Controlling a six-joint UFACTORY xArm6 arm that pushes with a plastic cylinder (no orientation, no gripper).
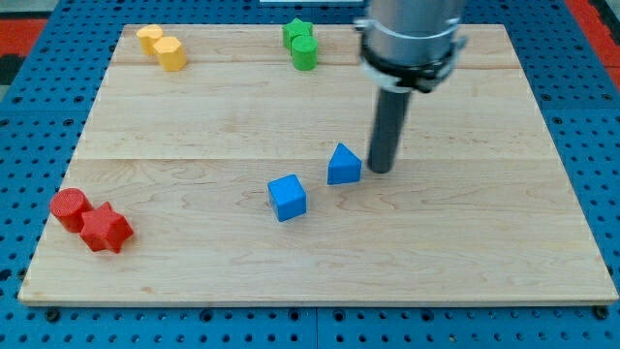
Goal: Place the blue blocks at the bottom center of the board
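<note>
In the camera view, my tip [381,171] is sitting on the wooden counter [504,242] just beside the blue triangular block [344,165], at that block's right side as the view has it, touching it or very nearly so; I cannot tell which. This tool is a plain straight rod with nothing that opens or closes, so it is gripping nothing and is only able to push. The blue cube [287,197] is lying near the triangular one, a little toward the view's left and bottom, apart from it. Both blue blocks are resting around the middle of the counter, so I am judging the task as only partly along: they are gathered close together and roughly centred left to right, but each is still needing to be slid down toward the bottom edge. From where the tip is standing, a push would be driving the triangular block leftward rather than downward, so I would expect to be coming round to its upper side first. The other blocks are staying well out of the way: a red pair [91,221] near the bottom left, a yellow pair [162,47] at the top left, and a green pair [301,44] at the top centre. Nothing is lying between the blue blocks and the bottom centre.
</note>
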